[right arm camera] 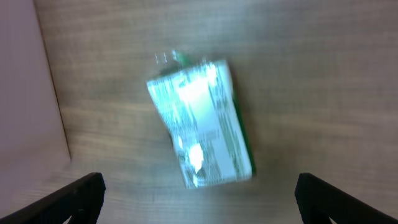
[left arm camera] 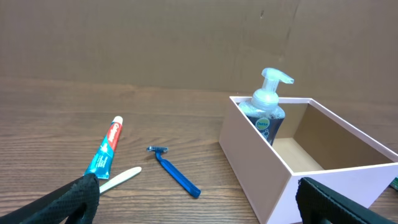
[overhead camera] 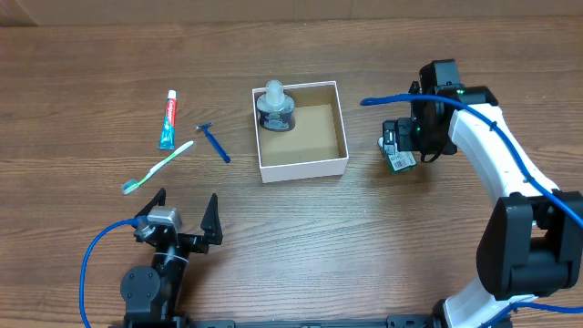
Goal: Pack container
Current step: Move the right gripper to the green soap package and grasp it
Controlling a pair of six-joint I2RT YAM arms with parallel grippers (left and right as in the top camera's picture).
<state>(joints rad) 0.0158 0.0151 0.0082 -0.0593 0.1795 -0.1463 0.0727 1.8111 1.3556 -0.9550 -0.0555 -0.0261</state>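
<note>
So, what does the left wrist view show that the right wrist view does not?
Only the left wrist view: the toothpaste tube, the blue razor, the toothbrush handle, and the pump bottle standing inside the container. Only the right wrist view: a blurred green and white packet lying on the table. Both: the table and a pale outer wall of the container.

The container [overhead camera: 305, 169] is a square, shallow cardboard box with no lid, white outside and brown inside. It sits flat on the desk [overhead camera: 364, 255] near the middle. A pump bottle [overhead camera: 275, 107] stands upright in its far left corner.
</note>
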